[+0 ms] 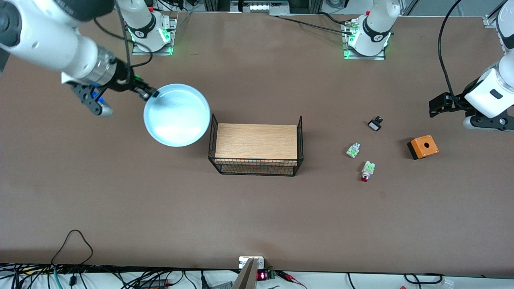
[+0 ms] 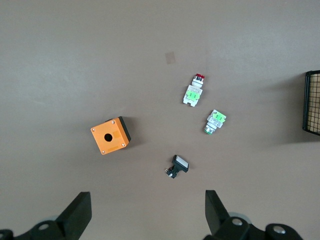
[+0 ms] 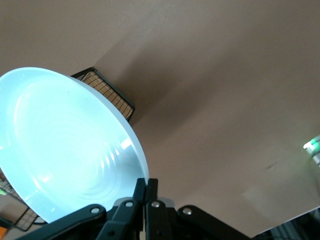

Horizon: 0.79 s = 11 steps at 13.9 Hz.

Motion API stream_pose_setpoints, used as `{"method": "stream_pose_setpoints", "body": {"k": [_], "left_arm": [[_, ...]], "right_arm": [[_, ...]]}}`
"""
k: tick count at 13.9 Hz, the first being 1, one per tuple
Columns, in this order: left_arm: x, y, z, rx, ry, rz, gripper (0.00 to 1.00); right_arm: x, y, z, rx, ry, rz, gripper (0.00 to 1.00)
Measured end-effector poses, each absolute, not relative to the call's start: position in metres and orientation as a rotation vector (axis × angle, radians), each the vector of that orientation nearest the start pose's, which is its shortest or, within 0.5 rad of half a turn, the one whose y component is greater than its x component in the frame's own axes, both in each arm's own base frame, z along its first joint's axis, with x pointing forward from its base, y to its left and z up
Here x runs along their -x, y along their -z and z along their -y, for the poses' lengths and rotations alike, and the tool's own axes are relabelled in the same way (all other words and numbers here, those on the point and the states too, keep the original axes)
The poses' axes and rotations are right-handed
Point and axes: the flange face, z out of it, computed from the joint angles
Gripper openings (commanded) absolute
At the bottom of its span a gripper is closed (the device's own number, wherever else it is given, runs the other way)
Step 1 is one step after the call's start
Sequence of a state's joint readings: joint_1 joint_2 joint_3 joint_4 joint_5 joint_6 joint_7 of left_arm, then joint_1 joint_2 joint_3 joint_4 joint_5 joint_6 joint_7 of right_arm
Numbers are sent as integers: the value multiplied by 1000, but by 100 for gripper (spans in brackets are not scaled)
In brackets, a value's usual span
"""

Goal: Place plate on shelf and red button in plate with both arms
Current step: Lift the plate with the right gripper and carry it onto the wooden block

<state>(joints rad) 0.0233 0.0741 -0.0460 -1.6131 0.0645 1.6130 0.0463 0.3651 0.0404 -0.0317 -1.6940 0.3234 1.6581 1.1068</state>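
The pale light-blue plate [image 1: 176,114] is held up off the table by its rim, beside the wire basket toward the right arm's end. My right gripper [image 1: 150,94] is shut on that rim; the right wrist view shows the plate [image 3: 65,145] tilted and the gripper [image 3: 146,187] clamped on its edge. The red button [image 1: 366,171] lies on the table toward the left arm's end, its red cap pointing at the front camera; it also shows in the left wrist view [image 2: 194,90]. My left gripper [image 1: 447,114] hangs wide open and empty over the table near the orange box; the left wrist view [image 2: 147,200] shows nothing between its fingers.
A wire basket [image 1: 257,170] holding a wooden block stands mid-table. Near the red button lie a white-green part without a red cap [image 1: 353,150], a small black part [image 1: 375,123] and an orange box with a hole [image 1: 423,147]. Cables run along the table's front edge.
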Motion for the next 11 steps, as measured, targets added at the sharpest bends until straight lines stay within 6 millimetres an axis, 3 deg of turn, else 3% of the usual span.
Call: {"method": "stream_pose_setpoints", "body": {"k": [2, 8, 11], "left_arm": [[-575, -565, 6, 3077, -138, -114, 100], [-574, -565, 7, 3076, -143, -118, 100], [-574, -565, 9, 3076, -144, -123, 100]], "right_arm": [[-521, -554, -249, 2640, -420, -1246, 0], [-506, -515, -354, 2535, -402, -1405, 0], [-498, -503, -388, 2495, -391, -1448, 0]]}}
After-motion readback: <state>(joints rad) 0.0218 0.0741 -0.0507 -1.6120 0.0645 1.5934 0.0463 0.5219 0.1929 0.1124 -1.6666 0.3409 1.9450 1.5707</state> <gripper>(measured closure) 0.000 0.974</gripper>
